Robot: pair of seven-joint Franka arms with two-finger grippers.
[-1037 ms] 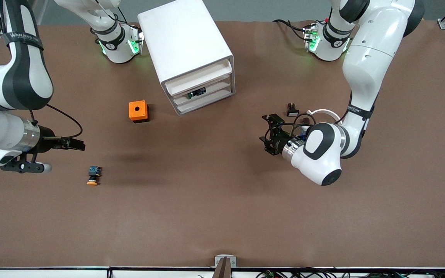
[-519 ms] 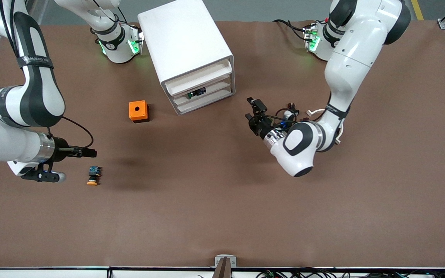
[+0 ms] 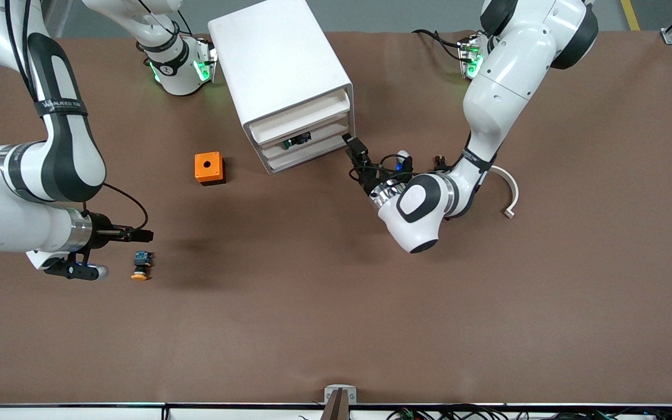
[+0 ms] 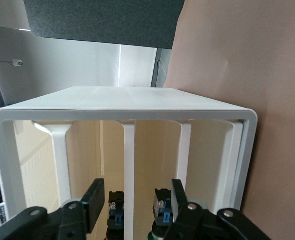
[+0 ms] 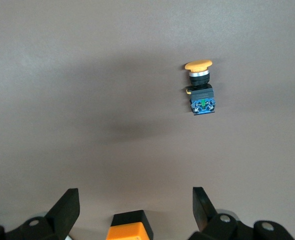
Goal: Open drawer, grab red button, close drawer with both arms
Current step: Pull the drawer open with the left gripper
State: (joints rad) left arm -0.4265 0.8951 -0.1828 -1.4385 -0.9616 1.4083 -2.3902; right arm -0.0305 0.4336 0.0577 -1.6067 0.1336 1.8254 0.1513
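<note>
cabinet (image 3: 280, 76) sat just ahead of left gripper (image 3: 354, 153), fingers apart, holding nothing. top drawer (image 3: 301, 119) was shut. right gripper (image 3: 140, 235) hovered, fingers wide, near orange-capped button (image 3: 140, 265). red button wasn't identifiable.

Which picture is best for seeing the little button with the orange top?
The right wrist view: the orange-capped button lies on its side, showing cap, dark body and blue end clearly. The front view shows it tiny, beside the right gripper. The left wrist view shows the cabinet, but not this button.
</note>
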